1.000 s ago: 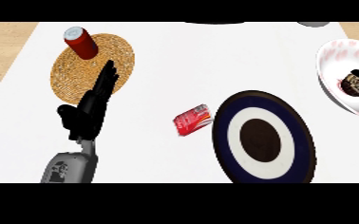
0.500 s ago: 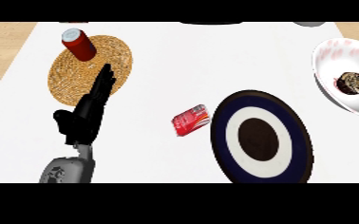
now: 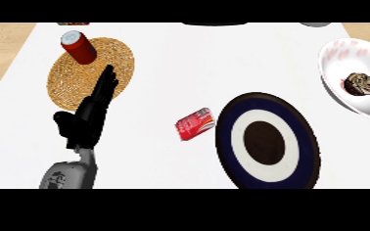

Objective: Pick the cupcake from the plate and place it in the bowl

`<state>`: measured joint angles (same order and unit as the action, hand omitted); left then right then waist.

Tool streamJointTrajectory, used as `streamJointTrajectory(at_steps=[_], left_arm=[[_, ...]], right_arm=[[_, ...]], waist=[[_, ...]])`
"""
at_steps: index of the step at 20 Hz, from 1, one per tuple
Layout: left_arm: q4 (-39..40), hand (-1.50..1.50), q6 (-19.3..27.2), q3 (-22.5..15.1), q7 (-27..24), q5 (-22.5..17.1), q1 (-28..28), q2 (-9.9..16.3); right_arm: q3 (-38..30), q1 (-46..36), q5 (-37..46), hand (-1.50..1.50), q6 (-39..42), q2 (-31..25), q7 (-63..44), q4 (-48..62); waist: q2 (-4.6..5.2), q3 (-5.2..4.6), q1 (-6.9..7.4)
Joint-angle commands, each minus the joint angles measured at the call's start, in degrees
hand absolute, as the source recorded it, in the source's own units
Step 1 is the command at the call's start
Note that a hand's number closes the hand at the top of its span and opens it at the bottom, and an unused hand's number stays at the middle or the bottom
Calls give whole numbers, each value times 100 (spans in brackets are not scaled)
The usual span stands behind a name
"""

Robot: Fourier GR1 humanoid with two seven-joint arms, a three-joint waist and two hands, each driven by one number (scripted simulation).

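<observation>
A dark cupcake (image 3: 356,83) lies inside a white bowl (image 3: 339,63) at the right edge of the head view. The navy plate (image 3: 269,140) with a white ring and dark centre sits right of centre with nothing on it. My left hand (image 3: 88,118) stands at the left with straight fingers pointing up over the edge of a woven mat; it holds nothing. My right hand does not show.
A round woven mat (image 3: 90,71) lies at the upper left with an upright red can (image 3: 78,46) on its far side. A second red can (image 3: 194,124) lies on its side just left of the plate. Dark objects peek in at the top edge.
The view has shifted slightly, so everything sits a little lower and to the left. The left hand keeps its pose.
</observation>
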<state>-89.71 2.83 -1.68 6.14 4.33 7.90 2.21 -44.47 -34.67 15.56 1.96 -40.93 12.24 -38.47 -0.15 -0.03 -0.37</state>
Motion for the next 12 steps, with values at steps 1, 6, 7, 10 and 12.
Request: streamJointTrajectory(at_steps=[1, 6, 7, 10, 12], left_arm=[[355, 0, 5, 32, -329, 61, 45, -14], [28, 0, -5, 12, -180, 1, -63, -31], [61, 0, 24, 26, -191, 35, -110, -26], [102, 0, -173, 103, -111, -123, 61, 51], [22, 0, 91, -134, -148, 159, -124, -145]], right_arm=[[-281, 582, -621, -150, 741, -163, 144, -294], [-397, 1448, -1192, -150, 1409, -16, 109, -1097], [-334, 1546, -1305, -150, 1415, 74, -206, -1451], [-150, 1509, -1373, -150, 1327, -16, 144, -1028], [-43, 1806, -1520, -150, 1283, 333, -184, -1852]], waist=[[4, 1, -32], [-2, 1, -30], [-1, 0, -16], [16, 4, 35], [8, 2, 22]])
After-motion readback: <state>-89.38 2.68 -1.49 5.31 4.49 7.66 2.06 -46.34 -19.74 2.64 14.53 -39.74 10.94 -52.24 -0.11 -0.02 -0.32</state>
